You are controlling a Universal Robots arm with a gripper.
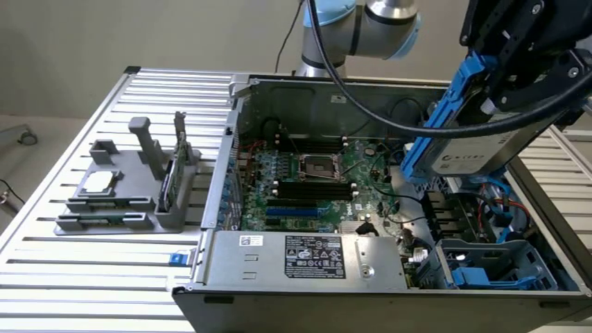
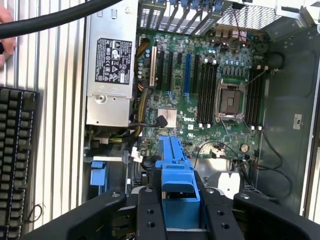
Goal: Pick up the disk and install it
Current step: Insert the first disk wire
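Note:
The disk (image 1: 459, 149), a silver-grey drive with a white label in a bright blue carrier, hangs tilted on edge above the open computer case (image 1: 306, 83), toward the exterior view's right. My gripper (image 1: 518, 66) is shut on its upper end. In the wrist view the blue carrier (image 2: 175, 165) sticks out between the black fingers (image 2: 149, 215) of the gripper (image 2: 177, 212), over the motherboard's near edge.
Inside the case lie the motherboard (image 1: 310, 180), the power supply (image 1: 306, 257) and blue drive bays (image 1: 490, 267). A grey holder (image 1: 125, 201) with a small silver chip and a green card stands on the slatted table. A keyboard (image 2: 15, 160) and a hand (image 2: 5, 30) are beside the case.

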